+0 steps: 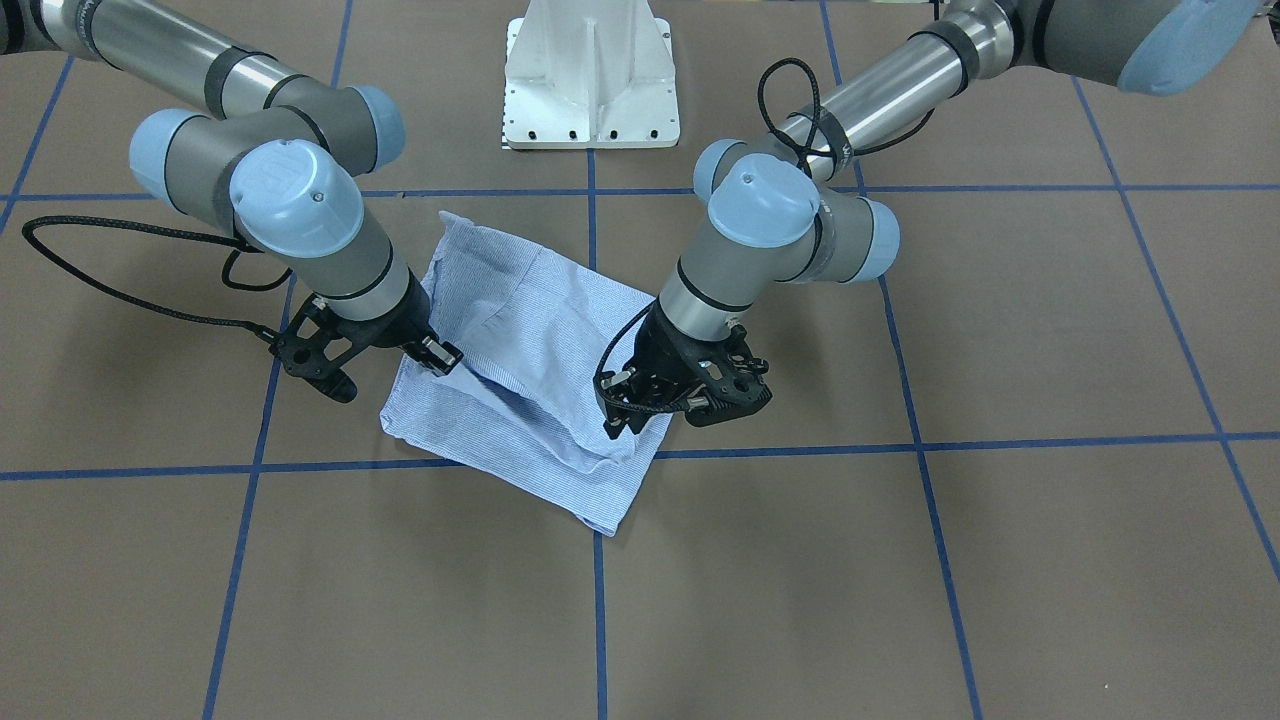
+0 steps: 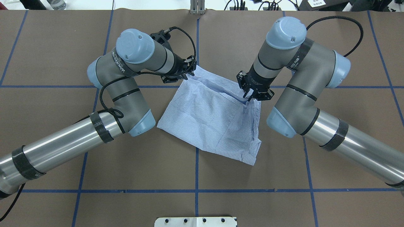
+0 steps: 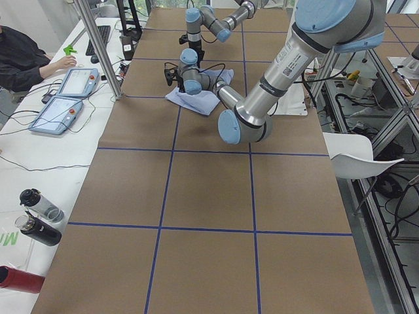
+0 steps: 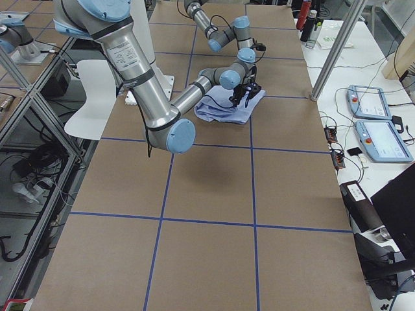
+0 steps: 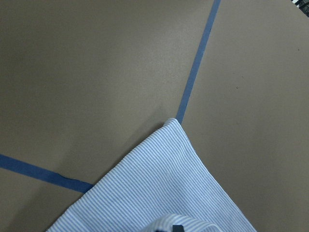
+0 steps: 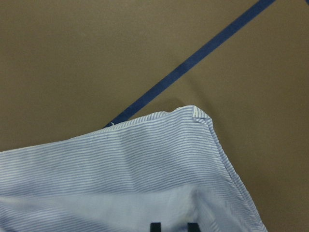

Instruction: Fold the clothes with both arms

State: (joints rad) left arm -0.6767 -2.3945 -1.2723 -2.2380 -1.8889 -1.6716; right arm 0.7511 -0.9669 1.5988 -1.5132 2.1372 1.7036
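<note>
Right now the shirt sits in the middle of the desk, ahead of the robot's base, covering a crossing of the blue tape lines. I read it as well along: it is already a compact, roughly 4-sided packet of several layers, with no sleeve or collar showing in any view.

The left claw is at the far corner of the packet on its own side, and its wrist camera shows cloth bunched up around 1 dark fingertip, but I take it as letting go of the shirt. The right claw is at the far edge on the other side. Its wrist view shows 2 fingertips with striped cloth rising between them, and I take that as letting go of the shirt too, though the fingertips sit at the very edge of that picture.

From the front camera a raised ridge of cloth runs between the 2 claws, while the near part of the packet lies flat on the desk. My guess is 1 more fold is being let go: that edge has been brought over away from the robot. What I think is left is letting go fully and flattening any wrinkles along the right-hand side.
</note>
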